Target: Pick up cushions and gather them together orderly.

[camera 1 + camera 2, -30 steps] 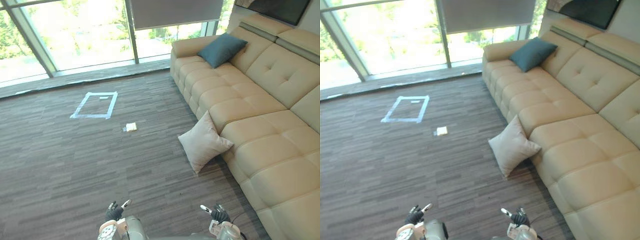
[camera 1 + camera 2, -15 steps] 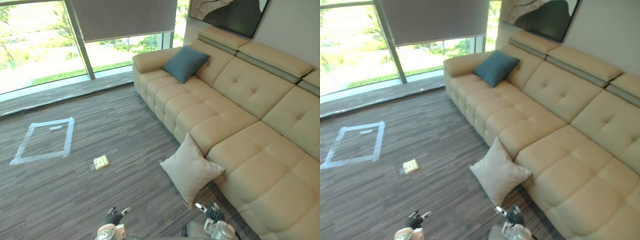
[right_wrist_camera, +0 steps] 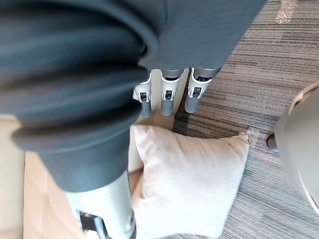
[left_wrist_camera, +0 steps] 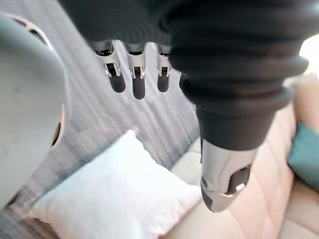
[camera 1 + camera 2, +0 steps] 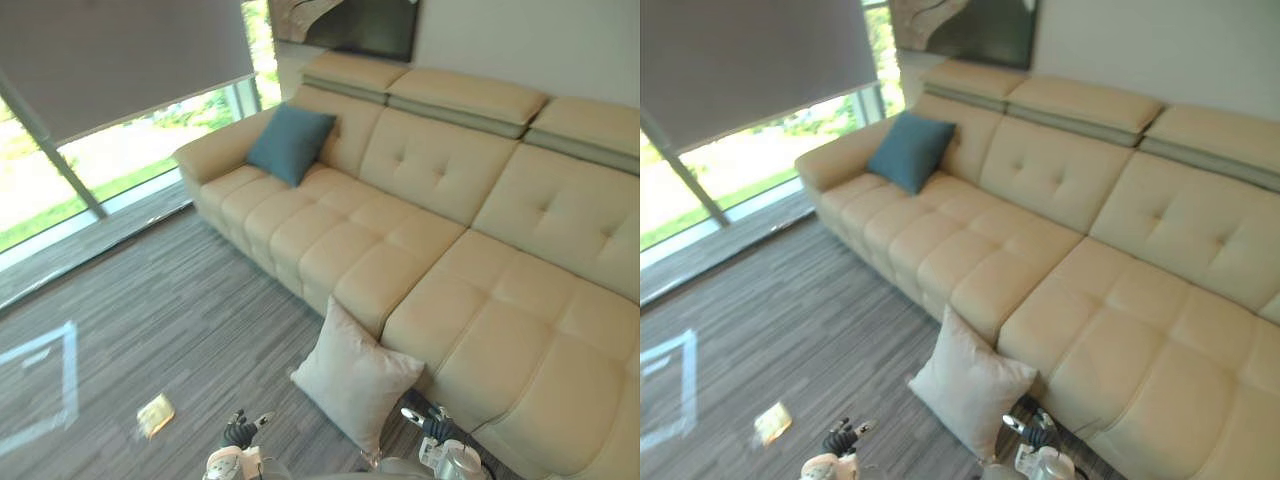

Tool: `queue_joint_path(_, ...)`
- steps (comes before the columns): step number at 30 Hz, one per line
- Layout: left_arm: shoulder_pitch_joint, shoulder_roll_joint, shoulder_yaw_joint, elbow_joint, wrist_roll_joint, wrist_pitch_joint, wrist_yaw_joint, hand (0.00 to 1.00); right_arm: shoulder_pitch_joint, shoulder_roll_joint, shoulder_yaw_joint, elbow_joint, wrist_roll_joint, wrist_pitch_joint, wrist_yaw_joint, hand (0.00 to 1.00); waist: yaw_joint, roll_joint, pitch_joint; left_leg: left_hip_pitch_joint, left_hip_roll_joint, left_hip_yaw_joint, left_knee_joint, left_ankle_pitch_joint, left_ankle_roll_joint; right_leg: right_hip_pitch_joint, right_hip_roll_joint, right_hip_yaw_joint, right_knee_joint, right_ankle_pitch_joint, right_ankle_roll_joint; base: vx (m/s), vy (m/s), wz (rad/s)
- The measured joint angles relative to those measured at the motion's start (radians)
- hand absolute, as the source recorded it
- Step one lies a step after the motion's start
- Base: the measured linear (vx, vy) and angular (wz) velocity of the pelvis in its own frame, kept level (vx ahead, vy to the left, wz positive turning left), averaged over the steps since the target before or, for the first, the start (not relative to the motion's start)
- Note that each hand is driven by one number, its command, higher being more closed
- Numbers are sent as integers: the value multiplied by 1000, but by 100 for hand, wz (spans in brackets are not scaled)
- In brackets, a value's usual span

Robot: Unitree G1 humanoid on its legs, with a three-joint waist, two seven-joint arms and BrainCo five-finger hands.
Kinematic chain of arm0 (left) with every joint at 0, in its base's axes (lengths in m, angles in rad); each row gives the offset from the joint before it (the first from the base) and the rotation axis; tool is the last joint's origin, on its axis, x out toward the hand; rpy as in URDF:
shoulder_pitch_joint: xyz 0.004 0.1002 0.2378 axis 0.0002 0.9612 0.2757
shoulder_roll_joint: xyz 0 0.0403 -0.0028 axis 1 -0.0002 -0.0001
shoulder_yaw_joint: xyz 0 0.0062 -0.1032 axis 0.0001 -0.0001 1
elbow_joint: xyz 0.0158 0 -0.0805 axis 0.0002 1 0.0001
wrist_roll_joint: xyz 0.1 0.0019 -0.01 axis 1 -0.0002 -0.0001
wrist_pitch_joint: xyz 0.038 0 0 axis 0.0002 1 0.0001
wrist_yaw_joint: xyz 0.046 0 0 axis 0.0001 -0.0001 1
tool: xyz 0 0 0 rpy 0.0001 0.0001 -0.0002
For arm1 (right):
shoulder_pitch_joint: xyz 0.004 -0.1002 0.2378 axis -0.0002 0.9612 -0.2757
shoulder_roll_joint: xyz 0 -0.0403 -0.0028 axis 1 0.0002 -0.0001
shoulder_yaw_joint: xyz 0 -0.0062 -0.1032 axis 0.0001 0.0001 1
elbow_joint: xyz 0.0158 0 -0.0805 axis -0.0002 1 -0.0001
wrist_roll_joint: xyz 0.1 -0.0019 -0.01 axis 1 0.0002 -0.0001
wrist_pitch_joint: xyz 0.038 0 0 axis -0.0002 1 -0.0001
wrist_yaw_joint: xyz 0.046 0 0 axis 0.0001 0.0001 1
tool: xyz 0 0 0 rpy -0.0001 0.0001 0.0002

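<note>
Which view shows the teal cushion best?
The left eye view: the teal cushion shows whole, leaning against the backrest of the sofa. The right eye view shows the same; the left wrist view catches an edge.

Looking down from the head onto a long beige tufted sofa (image 5: pixel 450 250); from both wrists, close above the shared pale square fabric cushion (image 3: pixel 189 184).

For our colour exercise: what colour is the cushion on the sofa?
Teal blue; the cushion shows best in the left eye view.
</note>
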Motion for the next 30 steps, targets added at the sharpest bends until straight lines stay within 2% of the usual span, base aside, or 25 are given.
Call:
queue_joint_path(1, -2, -2, 4, 1, -5, -5, 1, 0, 0, 0, 0, 4, 0, 0, -1, 0, 9, -2, 0, 3, -24, -66, -121, 2, -4, 10, 0, 48, -4, -5, 12, 249, 145, -106)
queue_joint_path(2, -4, -2, 5, 2, -6, -9, 1, 0, 0, 0, 2, 6, -1, 0, -1, 0, 12, -4, 1, 2, -36, -98, -166, 4, -6, 15, -2, 69, -4, -9, 19, 334, 227, -113)
queue_joint_path(3, -9, 1, 6, 6, -9, -14, 0, 0, -1, 1, 3, 22, -1, 0, -2, 0, 17, -13, 0, -9, -69, -177, -243, 9, -13, 34, -13, 110, -6, -18, 34, 418, 334, -93)
queue_joint_path(4, -13, 2, 5, 10, -13, -15, 0, 0, 2, 0, 3, 29, -1, 0, -5, 0, 17, -19, -6, -11, -102, -227, -307, 38, -25, 39, -27, 139, -7, -29, 60, 409, 351, -92)
queue_joint_path(5, -14, -1, 3, 14, -13, -17, 1, 0, 7, -2, 3, 28, -1, -2, -6, 0, 16, -13, -12, -9, -114, -241, -363, 92, -19, 44, -28, 163, -6, -41, 80, 333, 320, -57)
queue_joint_path(6, -14, -5, 3, 18, -13, -16, 1, 0, 9, -5, 3, 27, -1, -2, -6, 0, 15, -6, -15, -10, -114, -244, -381, 126, -17, 45, -27, 171, -6, -46, 88, 254, 307, -62)
queue_joint_path(7, -23, 7, 8, 34, -14, -16, 1, 0, 8, -1, 8, 48, -2, 2, -6, 0, 17, -16, -29, -4, -128, -226, -371, 163, -52, 48, -46, 213, 7, -65, 120, 368, 429, -54)
queue_joint_path(8, -24, 21, 6, 42, -11, -15, 0, 0, 9, 9, 25, 50, -2, 1, -5, 0, 17, -45, -46, 5, -152, -198, -376, 149, -31, 46, -74, 218, 7, -60, 139, 300, 353, -47)
queue_joint_path(9, -24, 21, 6, 42, -11, -15, 0, 0, 9, 9, 25, 50, -2, 1, -5, 0, 17, -45, -46, 5, -152, -198, -376, 149, -31, 46, -74, 218, 7, -60, 139, 291, 356, -52)
queue_joint_path(10, -31, 37, 5, 52, -1, -15, -1, 0, 11, 41, 34, 63, -2, -1, 0, 0, 17, -79, -62, 17, -191, -143, -377, 129, 1, 34, -126, 233, 2, -47, 162, 166, 271, -55)
queue_joint_path(11, -35, 38, 2, 62, 11, -14, -3, 0, 7, 44, 35, 63, -3, 0, 3, 0, 17, -79, -63, 32, -204, -120, -382, 119, 17, 33, -142, 244, 2, -30, 182, 184, 321, -64)
queue_joint_path(15, -38, 37, -5, 82, 28, -14, -4, 0, 4, 47, 35, 62, -3, -1, 11, 0, 17, -68, -66, 83, -223, -54, -410, 103, 43, 25, -162, 290, 4, 9, 181, 51, 188, -42)
queue_joint_path(19, -37, 37, -5, 87, 28, -14, -4, 0, 3, 44, 37, 62, -3, -2, 14, 0, 18, -64, -66, 114, -221, -7, -437, 102, 44, 9, -162, 309, 10, 17, 178, -51, 36, -48)
queue_joint_path(22, -39, 33, -6, 96, 28, -14, -4, 0, -4, 37, 46, 61, -4, -3, 13, 0, 19, -53, -62, 119, -199, 48, -439, 92, 38, -61, -140, 319, 99, 18, 178, -123, -47, -64)
queue_joint_path(23, -41, 31, -6, 99, 28, -14, -3, 0, -12, 27, 50, 61, -4, -4, 10, 0, 21, -38, -53, 118, -185, 73, -438, 88, 41, -107, -131, 284, 168, 26, 178, -152, -56, -53)
queue_joint_path(24, -42, 30, -7, 99, 28, -13, -2, 0, -16, 18, 55, 61, -4, -6, 6, 0, 17, -35, -50, 111, -175, 79, -429, 81, 30, -146, -134, 222, 221, 34, 178, -150, -57, -45)
queue_joint_path(27, -52, 30, -8, 99, 27, -11, -1, 0, -13, 1, 71, 61, -4, -16, 0, 0, 14, -28, -43, 86, -153, 67, -387, 70, 21, -151, -138, 143, 231, 32, 175, -78, -84, 5)
queue_joint_path(30, -92, 32, -35, 97, 25, -12, 4, 0, -19, -8, 69, 61, -1, -23, -14, 0, 15, -37, -22, -40, -117, 19, -219, 21, 14, -207, -133, 101, 256, -26, 163, -100, -129, 27)
